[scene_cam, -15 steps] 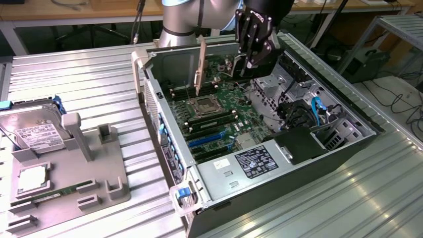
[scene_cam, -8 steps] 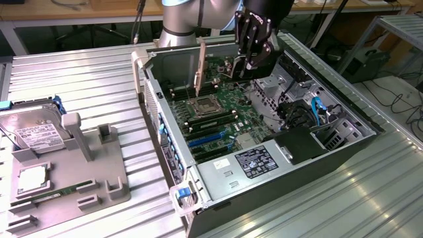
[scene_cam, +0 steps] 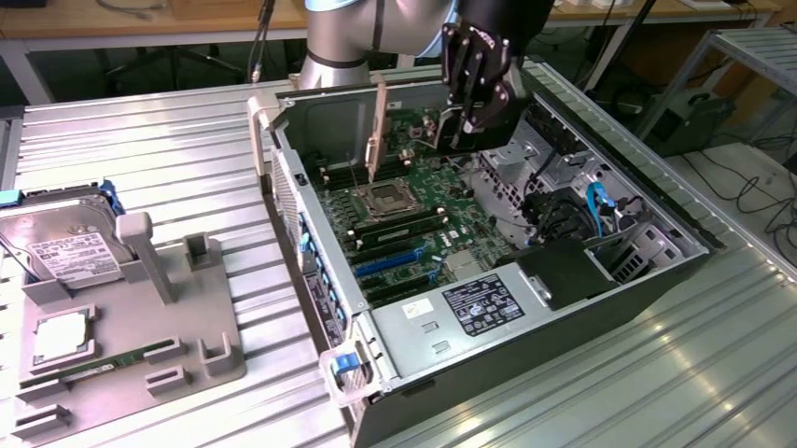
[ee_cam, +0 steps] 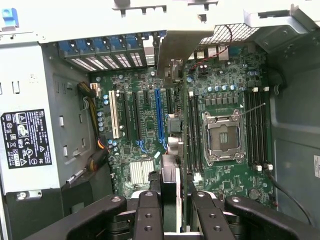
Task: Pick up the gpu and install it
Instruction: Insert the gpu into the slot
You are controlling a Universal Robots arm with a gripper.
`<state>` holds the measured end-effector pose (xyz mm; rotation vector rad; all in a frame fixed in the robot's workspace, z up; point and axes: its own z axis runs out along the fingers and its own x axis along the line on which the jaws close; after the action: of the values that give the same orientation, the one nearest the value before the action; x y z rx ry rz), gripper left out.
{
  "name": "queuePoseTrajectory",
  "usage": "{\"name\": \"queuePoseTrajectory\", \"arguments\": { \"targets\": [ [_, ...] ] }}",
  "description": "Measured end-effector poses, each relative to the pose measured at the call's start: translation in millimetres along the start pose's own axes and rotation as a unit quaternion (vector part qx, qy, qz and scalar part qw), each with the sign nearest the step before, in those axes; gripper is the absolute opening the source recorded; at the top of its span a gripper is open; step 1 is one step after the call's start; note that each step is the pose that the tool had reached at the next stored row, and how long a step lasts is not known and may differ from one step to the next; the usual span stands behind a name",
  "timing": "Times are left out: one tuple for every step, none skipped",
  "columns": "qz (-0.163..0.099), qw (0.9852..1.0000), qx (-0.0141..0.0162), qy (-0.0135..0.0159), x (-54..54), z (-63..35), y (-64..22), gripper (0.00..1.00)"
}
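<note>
**Graphics card held on edge over the open computer case**

At the exterior view's left, near the left edge of the ribbed silver metal table point(scene_cam: 162, 149), sat a grey plastic holder tray point(scene_cam: 187, 327) with upright posts. A silver hard drive with a white label point(scene_cam: 62, 247) leaned in the tray's far slot. A small silver processor point(scene_cam: 56, 338) lay flat nearer the tray's front edge. Just beside it lay a narrow green memory stick point(scene_cam: 115, 366).

Across the middle of the table lay the black and silver tower computer case point(scene_cam: 648, 271), on its side with its panel off. Inside it the green motherboard point(scene_cam: 417, 219) faced up, with the square metal processor socket point(scene_cam: 388, 201) towards the case's far end. The blue expansion slots point(scene_cam: 392, 263) ran nearer the grey boxed power supply with a black label point(scene_cam: 486, 306), which filled the near end of the case.

Over the far part of the case hung the black robot gripper point(scene_cam: 458, 126). Its fingers point(ee_cam: 149, 212) were clamped on the gpu point(scene_cam: 377, 131), a green circuit card with a silver metal end bracket. The card stood on edge, its bracket end pointing towards the exterior view's left. In the wrist view the gpu point(ee_cam: 170, 182) ran straight out from between the two fingers, its bracket reaching to the case's slotted rear wall. It lined up just beside the long blue slot point(ee_cam: 159, 117). Whether its lower edge touched the board I could not tell.

Further right, inside the case's right-hand bay, blue cables point(scene_cam: 598, 201) looped among black ones.
</note>
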<state>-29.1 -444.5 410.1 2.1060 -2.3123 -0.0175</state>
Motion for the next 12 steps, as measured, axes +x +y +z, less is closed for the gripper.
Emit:
{"name": "queuePoseTrajectory", "arguments": {
  "targets": [
    [0.0,1.0,0.0,0.0,0.0,0.3,0.0,0.28],
    [0.0,1.0,0.0,0.0,0.0,0.7,0.0,0.28],
    [0.0,1.0,0.0,0.0,0.1,0.8,0.0,0.28],
    [0.0,1.0,0.0,0.0,0.2,0.9,0.0,0.28],
    [0.0,1.0,0.0,0.0,0.1,1.0,0.0,0.28],
    [0.0,1.0,0.0,-0.0001,0.1,1.1,0.0,0.28],
    [0.0,1.0,0.0,0.0,0.1,1.2,0.0,0.28],
    [0.0,1.0,0.0,0.0,0.1,1.4,0.0,0.28],
    [0.0,1.0,0.0,0.0,0.1,1.4,-0.1,0.28],
    [0.0,1.0,0.0,-0.0001,0.1,1.6,0.0,0.28],
    [0.0,1.0,0.0,-0.0001,0.1,1.9,-0.1,0.28],
    [0.0,1.0,0.0,-0.0001,0.1,2.0,0.0,0.28]
  ]
}}
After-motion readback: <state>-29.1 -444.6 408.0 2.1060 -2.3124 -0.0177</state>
